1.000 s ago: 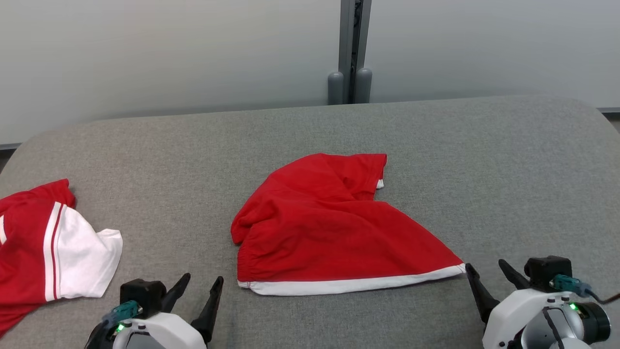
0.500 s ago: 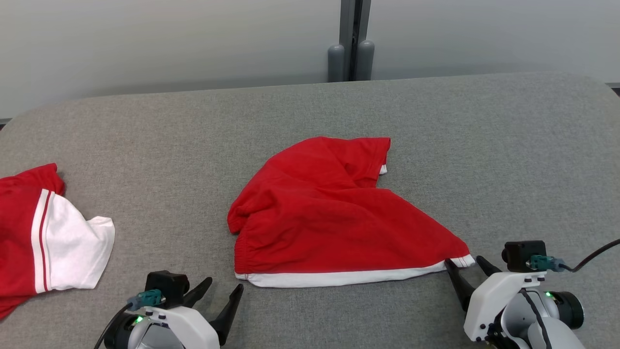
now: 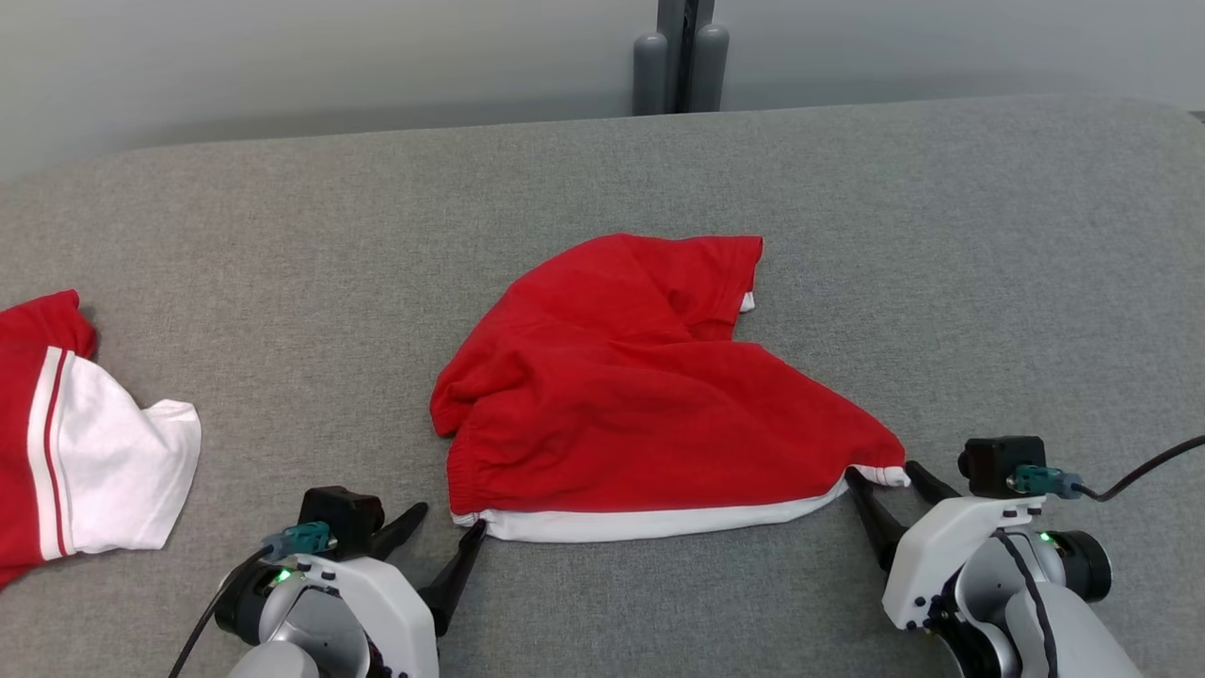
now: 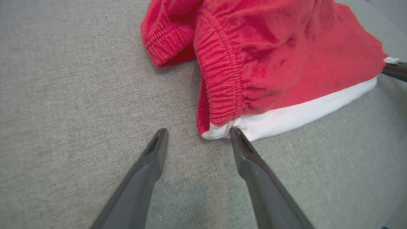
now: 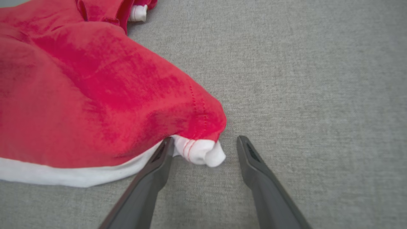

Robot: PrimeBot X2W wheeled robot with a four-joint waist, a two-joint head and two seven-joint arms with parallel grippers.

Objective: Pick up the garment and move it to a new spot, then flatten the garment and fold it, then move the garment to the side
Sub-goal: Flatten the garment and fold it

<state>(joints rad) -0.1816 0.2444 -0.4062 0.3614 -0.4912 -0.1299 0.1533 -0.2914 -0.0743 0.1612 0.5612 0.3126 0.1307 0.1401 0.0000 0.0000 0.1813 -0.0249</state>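
Both grippers have closed in on the garment's near corners since a second ago, and the head camera has tipped down, so the whole scene sits higher in its view. The left gripper (image 3: 450,517) (image 4: 197,130) was short of the corner then. It now stands wide open and holds nothing, with one fingertip touching the end of the white hem (image 3: 650,521) and the other on bare bench beside it. In the left wrist view the hem's corner lies between the two tips, right where the gathered waistband (image 4: 219,82) meets the white band.

The right gripper (image 3: 880,470) (image 5: 205,138) is also spread wide and grips nothing. The bunched white corner sits between its fingers, pressed against one of them, while the other finger stands apart from the cloth on the grey surface. A dark cable (image 3: 1148,466) runs from its wrist off the right edge.

The garment (image 3: 621,395) (image 4: 279,47) (image 5: 79,95) is red and rumpled. It lies near the middle of the bench (image 3: 941,235), hem toward the robot, with a folded-over flap on its far side. A second garment (image 3: 85,443), red and white, lies well apart at the left edge. Beyond the bench rises a pale wall with a grey post (image 3: 676,47).
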